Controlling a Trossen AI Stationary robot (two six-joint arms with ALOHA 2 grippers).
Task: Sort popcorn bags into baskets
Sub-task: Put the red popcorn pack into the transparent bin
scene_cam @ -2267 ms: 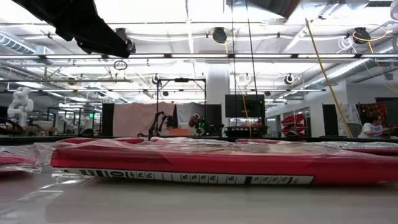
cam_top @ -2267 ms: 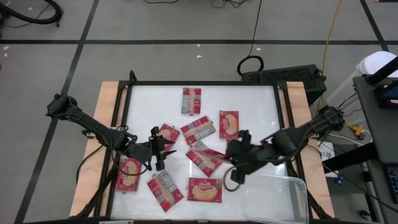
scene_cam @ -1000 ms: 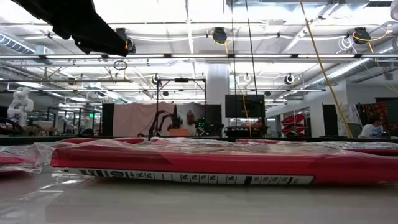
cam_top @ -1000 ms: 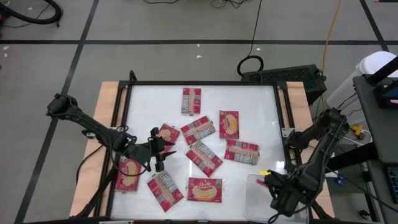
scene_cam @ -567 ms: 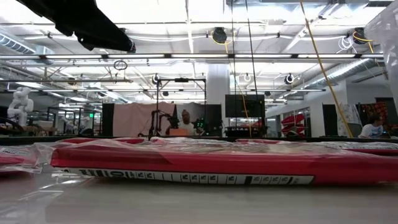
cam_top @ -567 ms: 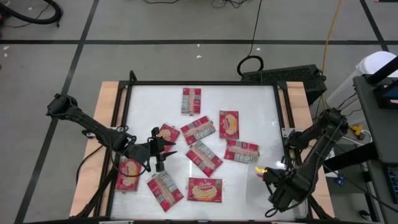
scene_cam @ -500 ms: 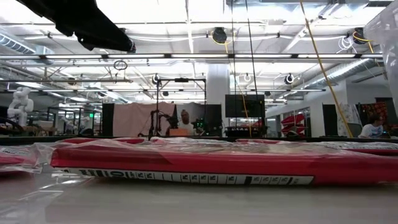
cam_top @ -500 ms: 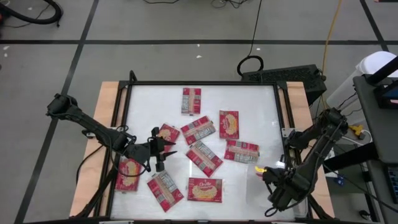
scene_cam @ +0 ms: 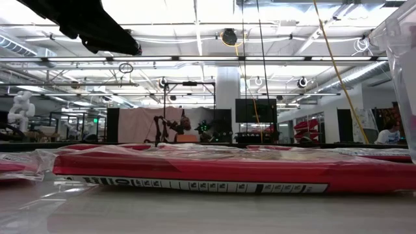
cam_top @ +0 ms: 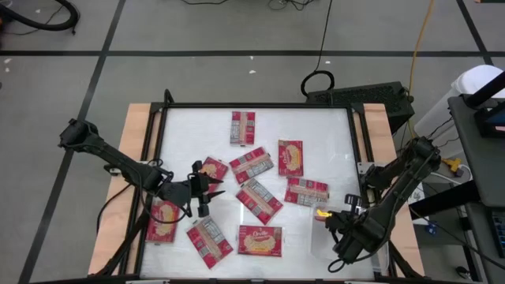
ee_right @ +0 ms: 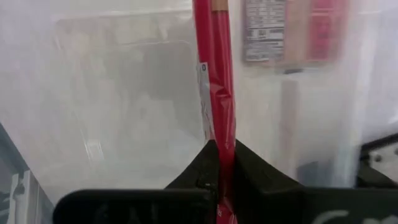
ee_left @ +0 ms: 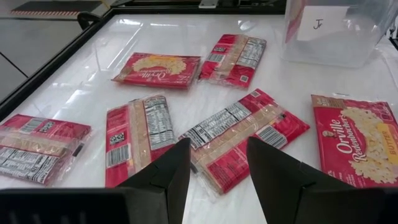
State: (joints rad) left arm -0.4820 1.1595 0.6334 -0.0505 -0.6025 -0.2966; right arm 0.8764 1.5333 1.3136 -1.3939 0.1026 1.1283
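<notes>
Moved over the clear bin (cam_top: 319, 237) at the table's near right corner, the right gripper (ee_right: 219, 163) pinched a thin, light, slippery packet (ee_right: 214, 74) edge-on; the left gripper (ee_left: 217, 163) hung spread above other packets.

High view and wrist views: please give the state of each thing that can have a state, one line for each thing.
left claw: open, holding nothing, hovering over the loose bags.
right claw: shut on one bag.
held popcorn bag: gripped by one end, edge-on, at the bin.
clear bin: upright on its base.
loose popcorn bags: nine, lying flat, outside the bin.
</notes>
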